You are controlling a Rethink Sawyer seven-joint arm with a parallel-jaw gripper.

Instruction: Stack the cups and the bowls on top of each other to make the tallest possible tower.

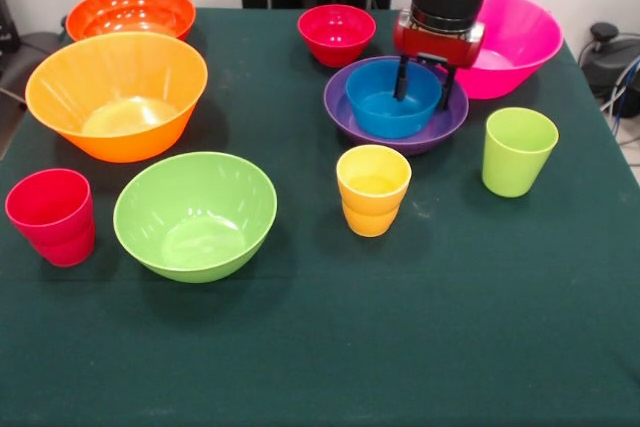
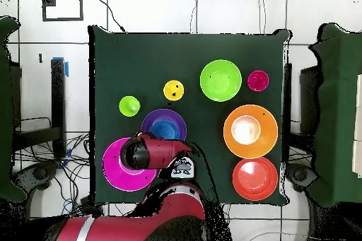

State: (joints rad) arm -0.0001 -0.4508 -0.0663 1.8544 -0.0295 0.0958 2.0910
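Two pieces only are nested so far: the blue bowl (image 1: 392, 99) is seated inside the purple bowl (image 1: 396, 115), and this pair is judged to be the start of the tower, toward the far side of the table beside the pink bowl (image 1: 518, 42). The gripper (image 1: 423, 82) is held just above, its fingers (image 1: 402, 78) spread wide; one reaches down inside the blue bowl and the other outside its right wall, so the wall is straddled, though a grip cannot be confirmed.

Everything else is left unstacked. The small red bowl (image 1: 336, 33), the red-orange bowl (image 1: 130, 13), the light orange bowl (image 1: 117, 94) and the green bowl (image 1: 195, 214) are set apart on their own, as are the red cup (image 1: 52, 217), the yellow cup (image 1: 372, 190) and the green cup (image 1: 518, 150).

The table (image 1: 400, 347) is covered with a dark green cloth. A pale tiled floor (image 2: 212, 8) and loose cables (image 2: 42, 160) are seen around it from overhead.
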